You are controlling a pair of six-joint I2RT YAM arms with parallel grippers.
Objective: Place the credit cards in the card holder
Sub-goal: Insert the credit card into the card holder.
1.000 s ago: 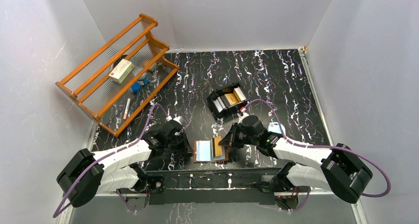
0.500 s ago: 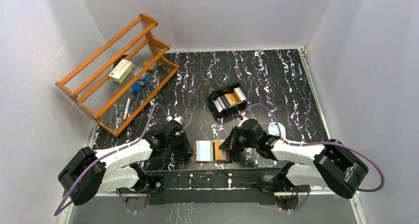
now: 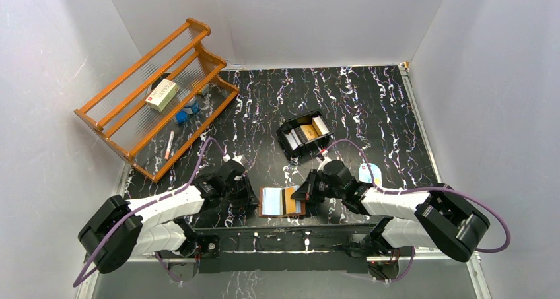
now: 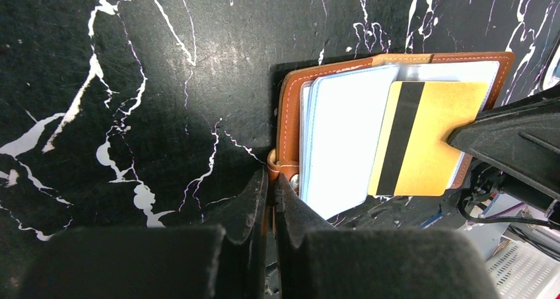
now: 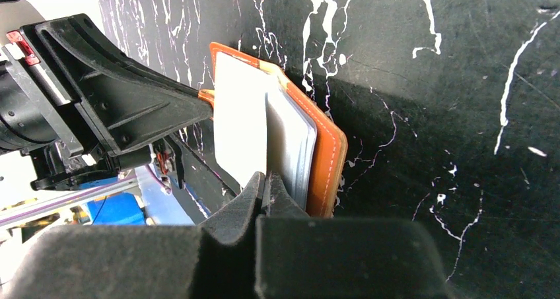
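Note:
The brown card holder [image 3: 266, 202] lies open at the near edge, its pale blue sleeves [image 4: 343, 140] facing up. My left gripper [image 4: 272, 180] is shut on the holder's snap strap at its left edge and pins it down. My right gripper [image 5: 266, 180] is shut on the edge of an orange-gold credit card [image 4: 429, 140] with a black stripe. That card is held tilted up over the right half of the sleeves [image 5: 290, 140]. More credit cards [image 3: 310, 131] stand in the black tray [image 3: 285, 142] behind.
A wooden rack [image 3: 158, 94] with a small box [image 3: 162, 94] leans at the back left. A white-and-blue packet [image 3: 370, 174] lies just right of my right arm. White walls enclose the black marbled table [image 3: 370, 107].
My right gripper has barely moved and still holds the orange-gold card tilted up over the holder's sleeves. The left gripper has kept its hold.

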